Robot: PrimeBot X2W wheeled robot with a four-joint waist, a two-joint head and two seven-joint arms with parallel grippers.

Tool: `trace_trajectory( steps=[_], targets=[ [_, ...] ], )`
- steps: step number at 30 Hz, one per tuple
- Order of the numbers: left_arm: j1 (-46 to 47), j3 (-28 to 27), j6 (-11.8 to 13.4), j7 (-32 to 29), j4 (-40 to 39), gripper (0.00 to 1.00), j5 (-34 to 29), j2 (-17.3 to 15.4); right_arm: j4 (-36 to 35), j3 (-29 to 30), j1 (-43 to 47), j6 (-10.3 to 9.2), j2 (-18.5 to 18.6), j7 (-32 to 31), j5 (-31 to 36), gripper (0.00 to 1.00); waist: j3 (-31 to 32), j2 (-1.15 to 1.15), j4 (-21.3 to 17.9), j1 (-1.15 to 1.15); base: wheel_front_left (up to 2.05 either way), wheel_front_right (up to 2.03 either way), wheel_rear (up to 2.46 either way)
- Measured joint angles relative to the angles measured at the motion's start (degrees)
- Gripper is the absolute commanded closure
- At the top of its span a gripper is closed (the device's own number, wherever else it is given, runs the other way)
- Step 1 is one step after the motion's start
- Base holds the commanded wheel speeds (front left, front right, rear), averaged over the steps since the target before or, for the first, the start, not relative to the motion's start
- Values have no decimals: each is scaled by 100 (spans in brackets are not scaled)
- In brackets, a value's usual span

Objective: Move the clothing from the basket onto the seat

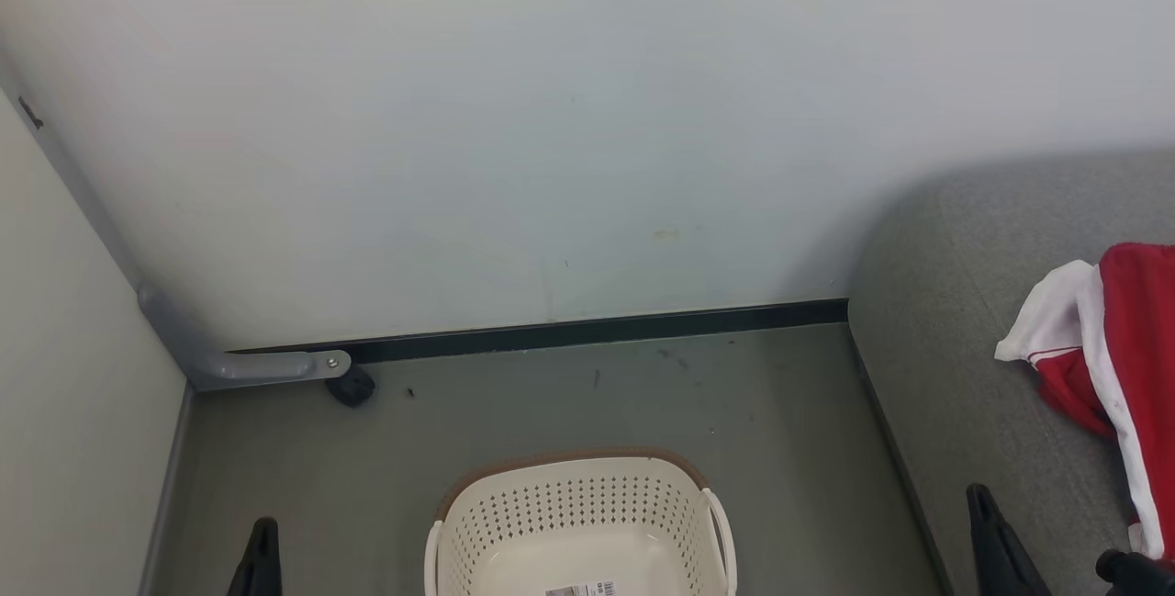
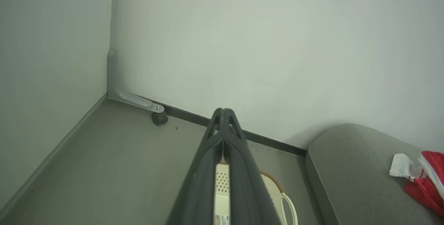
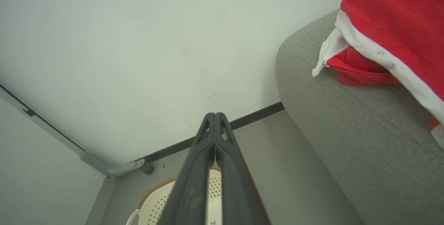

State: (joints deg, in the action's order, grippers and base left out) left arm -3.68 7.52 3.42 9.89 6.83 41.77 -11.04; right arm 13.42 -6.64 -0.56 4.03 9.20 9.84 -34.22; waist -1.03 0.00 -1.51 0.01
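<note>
Bright red fabric clothing with white trim (image 1: 1124, 348) heaped on grey woven-fabric sofa seat (image 1: 955, 348), at right, outside cream-white perforated plastic basket with brown rim (image 1: 578, 504). Basket on grey floor (image 1: 780, 412) near white wall (image 1: 551, 118), left of seat, not touching; barcode label (image 1: 580, 590) on its bottom. On left gripper (image 2: 224, 111), jaws pressed together, nothing held. On right gripper (image 3: 215, 114), same, apart from clothing.

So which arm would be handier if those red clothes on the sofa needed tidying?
The right, probably: the right gripper is by the seat, near the clothing, while the left gripper is on the basket's far side.
</note>
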Motion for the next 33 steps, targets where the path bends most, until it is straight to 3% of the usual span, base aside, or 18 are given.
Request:
trace_trajectory(
  steps=[33],
  targets=[
    [322,-530,-403,-684,410,100,2009,346,159,594,-152,103,-275,-684,-2370,100,39,0,61,0,0,0,0]
  ],
)
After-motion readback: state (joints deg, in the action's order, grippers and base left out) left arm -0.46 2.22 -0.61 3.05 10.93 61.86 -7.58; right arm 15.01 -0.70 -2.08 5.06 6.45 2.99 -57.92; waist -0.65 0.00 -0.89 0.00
